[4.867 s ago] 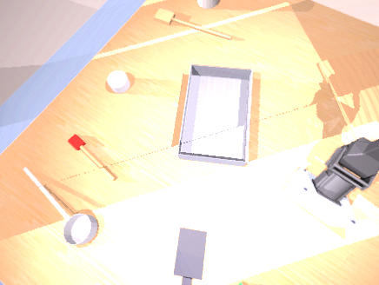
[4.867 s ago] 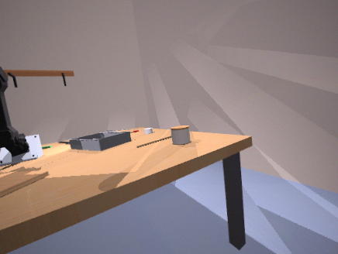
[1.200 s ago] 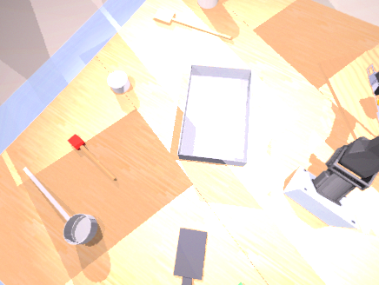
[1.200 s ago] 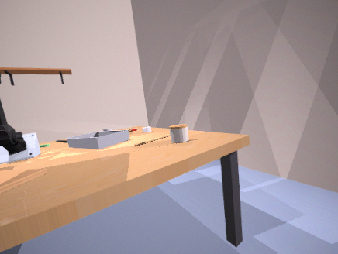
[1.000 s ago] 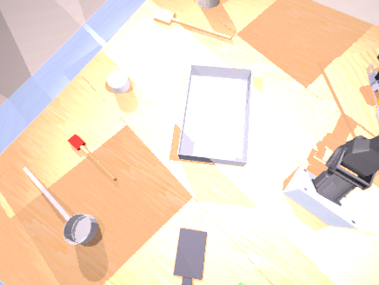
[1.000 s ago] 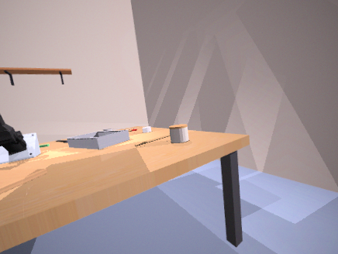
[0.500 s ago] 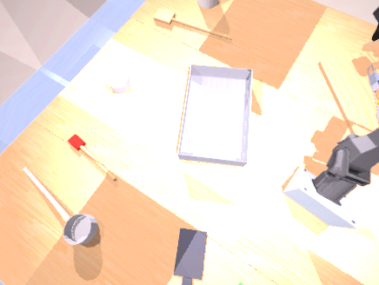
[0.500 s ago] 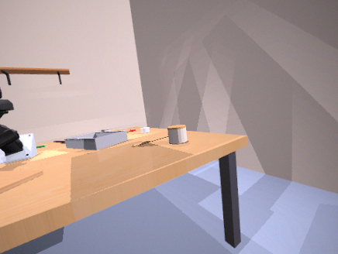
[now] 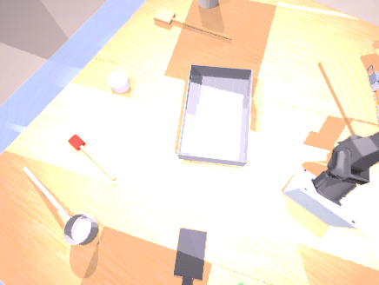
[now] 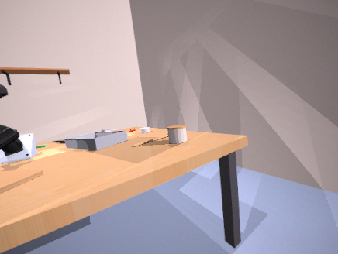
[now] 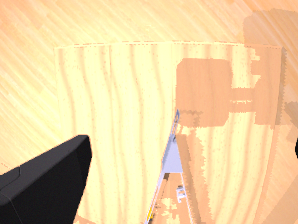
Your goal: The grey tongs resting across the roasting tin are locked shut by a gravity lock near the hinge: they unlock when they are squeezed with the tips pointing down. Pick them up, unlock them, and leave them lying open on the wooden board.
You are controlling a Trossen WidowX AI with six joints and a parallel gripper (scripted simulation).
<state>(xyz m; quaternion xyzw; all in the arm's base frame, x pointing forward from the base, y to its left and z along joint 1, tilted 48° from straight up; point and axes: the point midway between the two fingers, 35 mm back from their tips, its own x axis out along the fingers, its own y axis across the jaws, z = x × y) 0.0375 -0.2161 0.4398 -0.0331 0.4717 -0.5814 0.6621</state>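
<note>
The grey tongs [image 9: 374, 80] [image 11: 172, 159] lie on the wooden board [image 9: 347, 82] [image 10: 19, 183] [image 11: 115, 100]. In the wrist view their hinge end is at centre, and the two arms spread apart in a V toward the lower edge, where the tips are out of view. My gripper [image 11: 200, 144] is open and empty, its black fingers wide apart at the left and right edges of the wrist view. It is above the tongs, clear of them. The top and exterior views do not show the fingers. The roasting tin [image 9: 213, 161] [image 10: 81, 145] holds nothing.
The white arm base [image 9: 317, 204] [image 10: 29, 144] stands beside the board. Further off are a red spatula [image 9: 76, 142], a saucepan [image 9: 81, 229], a dark turner [image 9: 190, 254], a white cup [image 9: 118, 82], a wooden utensil [image 9: 164, 16] and a lidded canister [image 10: 177, 135].
</note>
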